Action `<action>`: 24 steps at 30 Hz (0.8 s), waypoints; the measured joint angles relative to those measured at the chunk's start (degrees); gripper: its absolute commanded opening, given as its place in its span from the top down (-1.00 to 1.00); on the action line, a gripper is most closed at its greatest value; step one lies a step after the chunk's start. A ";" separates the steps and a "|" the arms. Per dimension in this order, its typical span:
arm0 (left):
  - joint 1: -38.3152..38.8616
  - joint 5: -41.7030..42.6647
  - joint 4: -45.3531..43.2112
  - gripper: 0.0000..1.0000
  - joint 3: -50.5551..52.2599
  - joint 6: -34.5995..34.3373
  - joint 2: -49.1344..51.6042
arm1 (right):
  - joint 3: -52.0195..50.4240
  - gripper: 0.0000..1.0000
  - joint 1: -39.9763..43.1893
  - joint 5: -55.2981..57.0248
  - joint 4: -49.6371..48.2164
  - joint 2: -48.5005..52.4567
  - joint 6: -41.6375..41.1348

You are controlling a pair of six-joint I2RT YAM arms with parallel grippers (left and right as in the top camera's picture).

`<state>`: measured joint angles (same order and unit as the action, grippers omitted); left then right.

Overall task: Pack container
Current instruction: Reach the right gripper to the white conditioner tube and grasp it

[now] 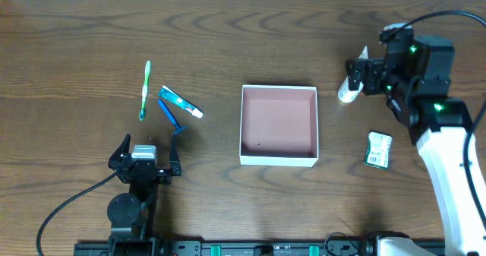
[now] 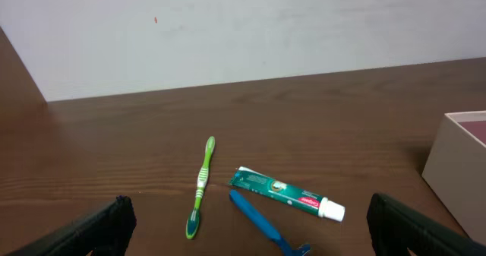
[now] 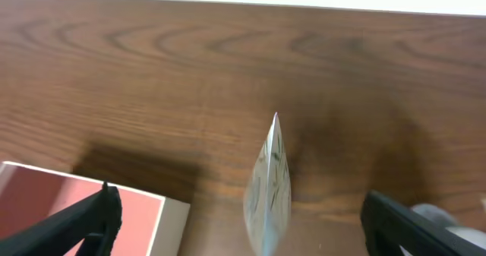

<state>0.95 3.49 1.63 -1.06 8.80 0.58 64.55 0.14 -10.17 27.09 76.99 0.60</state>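
Note:
The container [image 1: 278, 161], a shallow square box with white walls and a pink-brown inside, sits mid-table and looks empty. Its wall also shows in the left wrist view [image 2: 452, 172] and the right wrist view [image 3: 173, 225]. A green toothbrush [image 1: 145, 90], a green toothpaste tube [image 1: 180, 102] and a blue razor [image 1: 170, 113] lie left of it. My left gripper [image 1: 144, 156] is open just in front of them, with the razor [image 2: 262, 224] beyond its fingers [image 2: 247, 239]. My right gripper [image 1: 358, 75] is open around a white tube [image 1: 348, 89], which lies between the fingers [image 3: 250, 233] without touching them [image 3: 267, 188].
A small green packet [image 1: 378, 148] lies on the wood right of the container, beside the right arm. The table's far edge and a white wall show behind the toothbrush [image 2: 201, 188] and toothpaste [image 2: 285, 194].

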 measured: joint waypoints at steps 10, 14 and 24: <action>0.00 0.00 0.02 -0.96 0.00 0.00 0.00 | 0.00 -0.29 0.09 2.80 -1.46 6.69 1.49; 0.00 -0.02 0.02 -0.96 0.00 0.00 0.00 | 0.00 -0.10 0.11 3.56 -1.66 8.28 1.53; 0.00 0.00 0.02 -0.96 0.00 0.00 0.00 | 0.00 0.97 0.17 4.02 -3.50 10.29 1.55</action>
<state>0.95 3.49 1.65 -1.06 8.80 0.58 64.55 0.32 -6.15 23.59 87.29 2.15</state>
